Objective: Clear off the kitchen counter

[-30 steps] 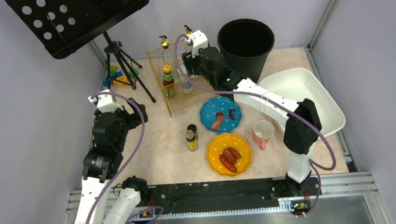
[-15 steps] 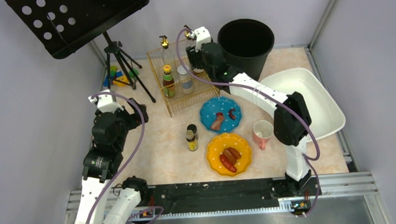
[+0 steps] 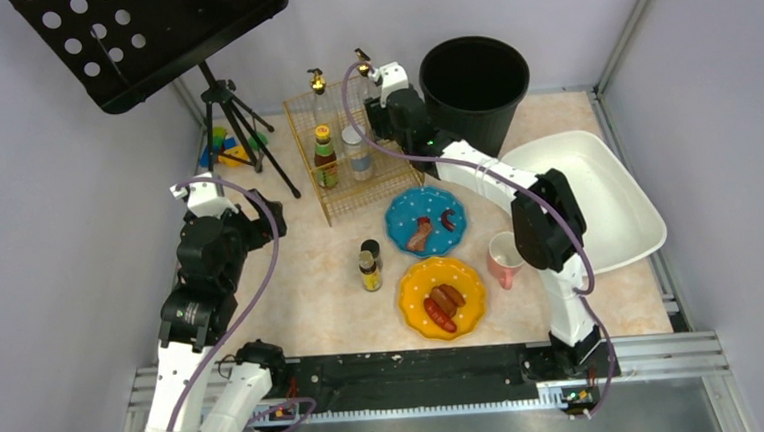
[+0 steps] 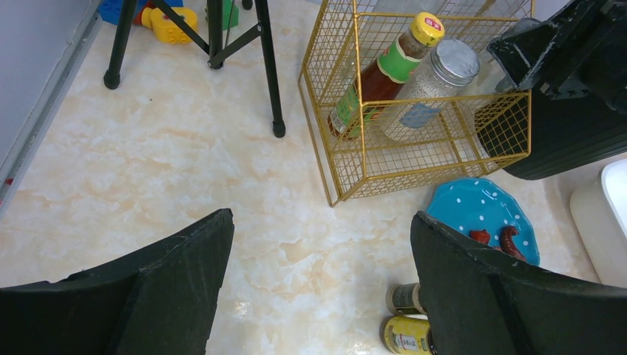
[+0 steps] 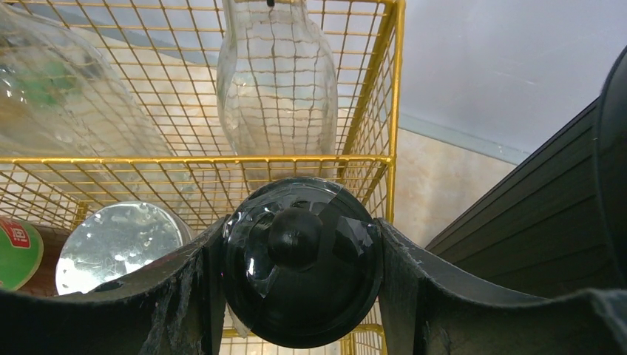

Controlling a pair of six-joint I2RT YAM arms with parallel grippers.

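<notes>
The kitchen counter (image 3: 301, 271) is beige marble. My right gripper (image 5: 302, 275) is shut on a bottle with a round black cap (image 5: 302, 255), held over the right side of the gold wire rack (image 3: 341, 178); in the top view that gripper (image 3: 383, 104) is beside the black bin. The rack holds a yellow-capped sauce bottle (image 4: 384, 74), a silver-lidded jar (image 4: 436, 81) and a clear glass bottle (image 5: 277, 81). My left gripper (image 4: 322, 288) is open and empty above bare counter, left of two small jars (image 4: 405, 329).
A blue plate (image 3: 425, 220) and a yellow plate (image 3: 442, 296) hold sausages. A pink mug (image 3: 507, 258) stands beside them. A black bin (image 3: 474, 82) and a white tub (image 3: 587, 193) are at the back right. A tripod (image 3: 237, 125) and toys (image 3: 223, 146) are at the back left.
My right arm's elbow has swung left and its gripper has come down, uncovering more of the silver-lidded jar. Its gripper stays over the rack's back right. The left arm has not moved.
</notes>
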